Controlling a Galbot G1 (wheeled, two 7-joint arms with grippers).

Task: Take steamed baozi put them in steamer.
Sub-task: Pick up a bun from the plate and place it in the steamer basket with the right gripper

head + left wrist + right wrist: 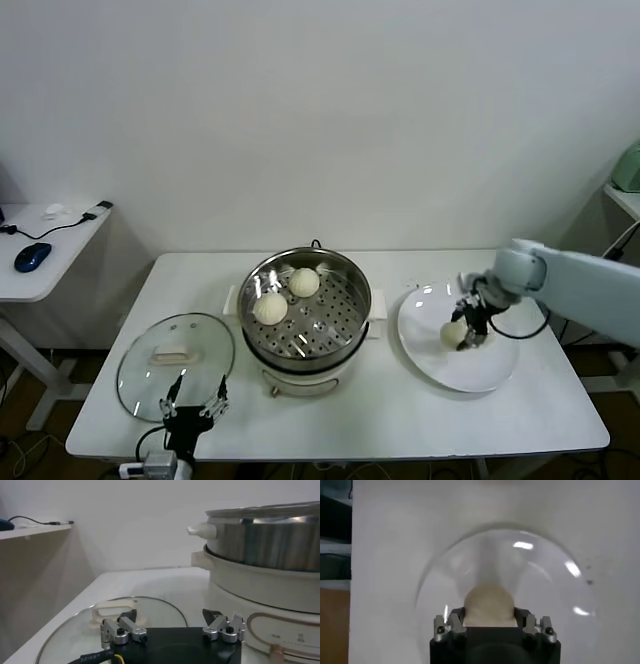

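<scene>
The right gripper [466,331] is clamping a baozi [454,333] over the white plate [490,375] right of the steamer [306,312], which is holding two baozi [287,295], while the left gripper [194,410] is idling spread apart by the glass lid [175,365] on the steamer's left.

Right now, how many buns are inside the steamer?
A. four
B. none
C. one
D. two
D: two buns sit on the tray inside the steamer; one more bun is above the plate, between the fingers of the right gripper.
</scene>
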